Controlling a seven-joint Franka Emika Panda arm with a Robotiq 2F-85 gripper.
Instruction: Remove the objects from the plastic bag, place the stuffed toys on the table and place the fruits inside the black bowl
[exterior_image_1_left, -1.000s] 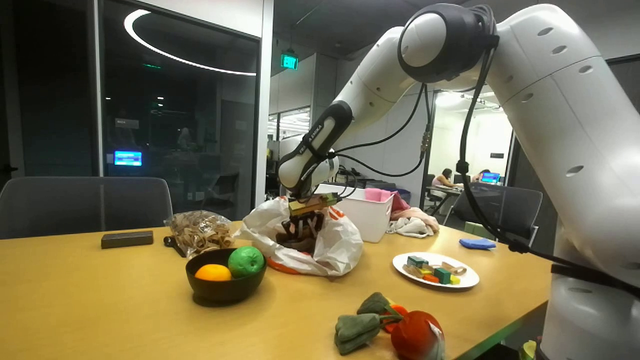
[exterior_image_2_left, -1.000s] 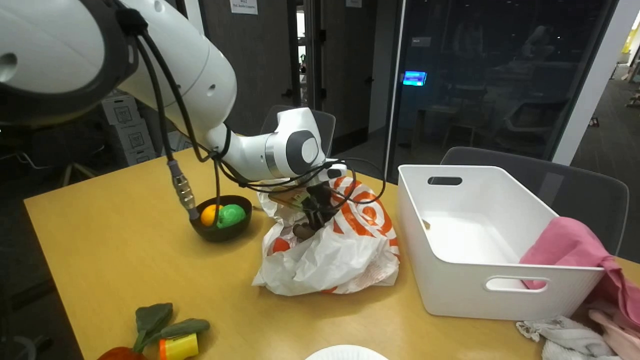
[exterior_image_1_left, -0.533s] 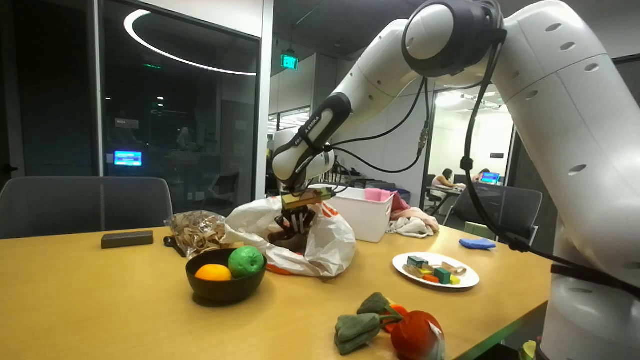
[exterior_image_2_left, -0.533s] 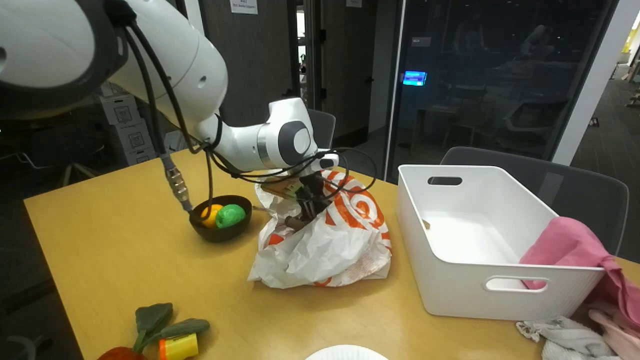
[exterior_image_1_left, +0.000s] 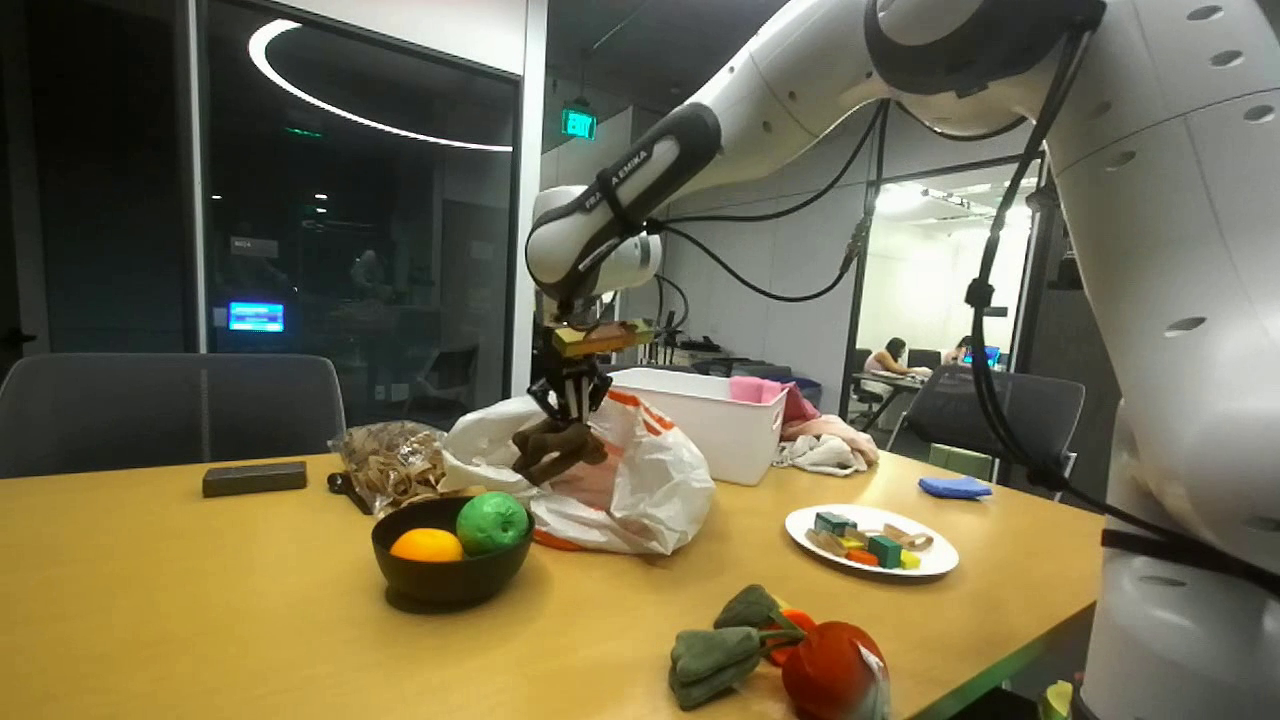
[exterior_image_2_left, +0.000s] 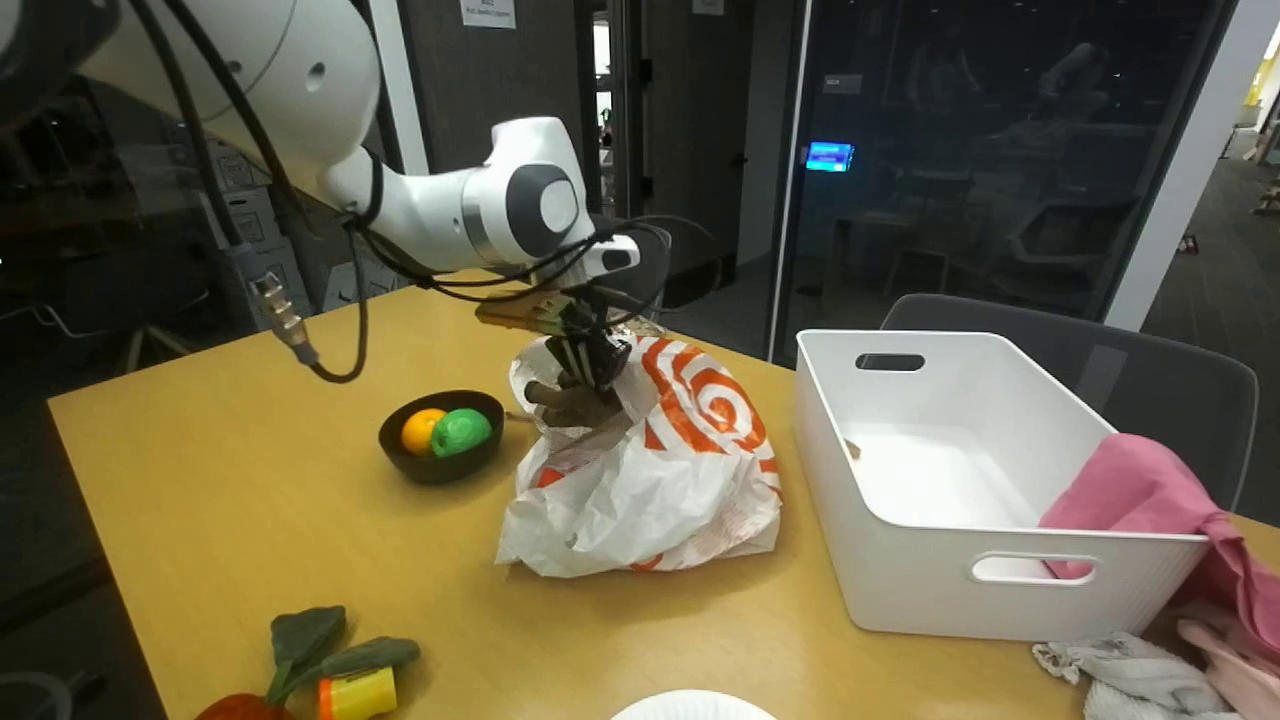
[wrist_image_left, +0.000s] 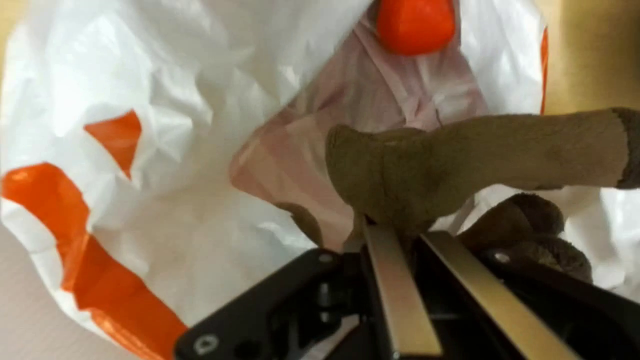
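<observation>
My gripper is shut on the brown stuffed toy, pinching its body between the fingertips. In both exterior views the toy hangs under the gripper, at the mouth of the white plastic bag. Part of the toy still overlaps the bag's rim. An orange-red patch shows inside the bag; whether it is an object or print I cannot tell. The black bowl stands on the table beside the bag and holds an orange fruit and a green fruit.
A soft red thing with dark green leaves lies near the front, beside a yellow cylinder. A white plate bears small blocks. Behind the bag are a white bin, a clear bag of brown strips and a dark block.
The jaws have closed on the brown toy, and the arm has lifted it from deep in the bag to its mouth. The bag has shifted slightly towards the bowl.
</observation>
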